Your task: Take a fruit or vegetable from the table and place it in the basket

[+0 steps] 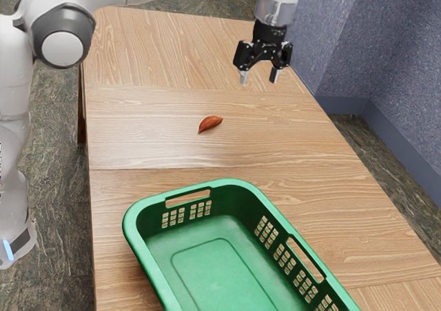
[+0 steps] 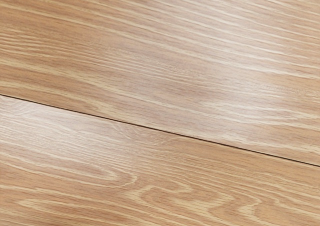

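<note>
The black two-finger gripper [image 1: 259, 76] is raised above the wooden table, its fingers [image 1: 274, 75] spread apart with open air between them, pointing downward. Above it, the white and grey robot arm [image 1: 63, 42] comes in from the exterior view's upper left. Lower than the gripper and toward the exterior view's left, a small reddish-brown, elongated vegetable with pointed ends [image 1: 210, 123] lies on the table, apart from both gripper and basket; the wrist view catches one of its tips. Beyond it from the gripper stands a large green plastic basket [image 1: 231, 182] with an open top, handle slots and small square holes in its walls, resting on the same table. The pale brown, wood-grained table [image 1: 151, 63] has thin dark seams across it. Around it are a grey-green, veined floor [image 1: 58, 132] and, at the exterior view's right, a speckled blue-grey wall [image 1: 413, 56].
</note>
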